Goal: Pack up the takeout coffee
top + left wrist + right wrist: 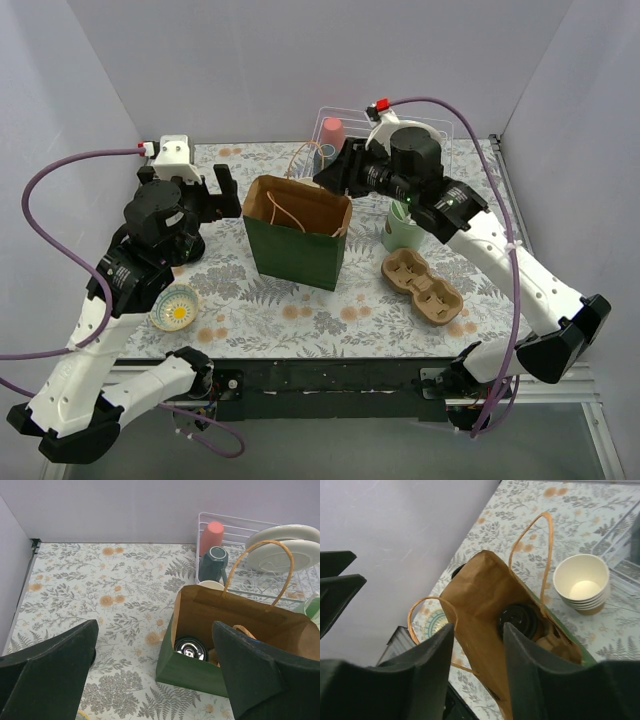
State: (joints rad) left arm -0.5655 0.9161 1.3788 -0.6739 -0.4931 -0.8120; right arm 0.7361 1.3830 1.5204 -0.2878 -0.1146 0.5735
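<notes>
The takeout coffee stands inside the green paper bag [296,245], so only its round black lid shows, in the left wrist view [190,648] and the right wrist view [519,620]. From the top view the bag's walls hide it. My right gripper [335,172] hangs above the bag's far right rim, open and empty [479,627], with the lid below its right finger. My left gripper [210,195] is wide open and empty [155,630], just left of the bag [190,672], not touching it. The bag stands upright with its tan handles up.
A stack of lidless paper cups [581,582] stands behind the bag. A wire dish rack [440,140] at the back holds plates [285,540], a pink cup [332,131] and a teal mug [215,560]. A green mug [402,228], a cardboard cup carrier [422,286] and a patterned bowl [175,306] sit around.
</notes>
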